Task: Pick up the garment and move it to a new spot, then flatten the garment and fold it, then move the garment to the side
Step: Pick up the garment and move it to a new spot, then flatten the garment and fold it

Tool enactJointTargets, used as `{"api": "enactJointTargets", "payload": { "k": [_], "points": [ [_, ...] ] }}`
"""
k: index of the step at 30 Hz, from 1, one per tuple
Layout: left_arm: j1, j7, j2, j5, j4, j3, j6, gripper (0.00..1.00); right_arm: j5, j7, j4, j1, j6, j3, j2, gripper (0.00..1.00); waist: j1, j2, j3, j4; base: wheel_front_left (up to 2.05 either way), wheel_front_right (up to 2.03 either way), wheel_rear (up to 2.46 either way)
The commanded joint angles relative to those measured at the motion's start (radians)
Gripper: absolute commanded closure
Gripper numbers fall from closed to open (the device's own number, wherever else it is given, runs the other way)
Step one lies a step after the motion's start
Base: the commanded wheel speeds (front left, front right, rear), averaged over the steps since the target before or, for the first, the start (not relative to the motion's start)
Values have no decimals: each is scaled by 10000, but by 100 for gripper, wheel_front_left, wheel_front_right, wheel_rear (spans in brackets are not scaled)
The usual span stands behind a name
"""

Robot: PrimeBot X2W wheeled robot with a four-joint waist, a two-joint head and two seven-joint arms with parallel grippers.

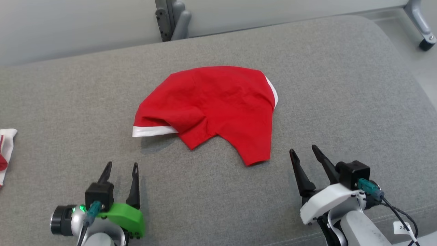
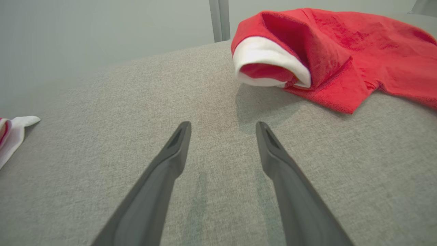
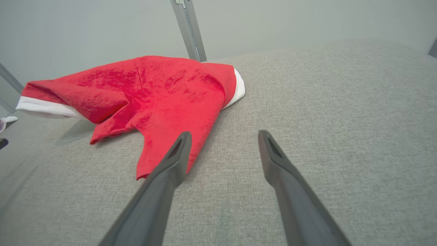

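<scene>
The grey padded surface [image 1: 341,85] is the largest thing. It runs across the whole head view and has a rounded far right corner. Behind it stands a pale wall, with a grey metal post [image 1: 172,18] at the top centre and a metal leg [image 1: 423,30] on the floor at the top right.

The red garment [image 1: 211,106] lies in the middle of this surface, rumpled and partly doubled over. It has a white band at its left edge and another at its right edge. It is beyond both grippers, roughly between them.

The right arm comes in from the lower right. The right gripper [image 1: 303,148] points up and a little left, its two dark fingers apart and holding nothing, near the lower corner of the garment and not touching it.

The left arm comes in from the lower left. The left gripper [image 1: 121,165] points straight up the view, its fingers also apart and empty above the bare fabric, a little away from the garment.

A small white and red cloth [image 1: 5,150] lies at the left edge.
</scene>
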Motion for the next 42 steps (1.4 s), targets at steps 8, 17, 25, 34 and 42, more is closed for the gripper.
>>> {"api": "enactJointTargets", "payload": {
  "k": [8, 17, 25, 34, 42],
  "points": [
    [2073, -4, -551, 326, -1688, 885, -26, 0, -39, -7, -100, 761, -13, -8, 45, 0, 0, 0, -1311, 609, 0, 0, 0],
    [2293, 0, -822, 696, -1917, 1038, -349, 0, -180, -7, -14, 676, -13, 334, -81, 0, 0, 0, -958, 1247, 0, 0, 0],
    [1327, 0, -907, 652, -1839, 463, -555, 0, 204, -7, 770, -1006, -13, 1675, -248, 0, 0, 0, 423, 2376, 0, 0, 0],
    [605, -2, -924, -11, -1782, -918, -321, 0, 1564, -7, 3063, -2769, -13, 3112, -320, 0, 0, 0, 1439, 3939, 0, 0, 0],
    [410, 0, -930, -270, -1843, -1294, -127, 0, 2164, 5, 3940, -3528, -15, 3142, -616, 0, 0, 0, 1842, 4593, 0, 0, 0]
  ]
}}
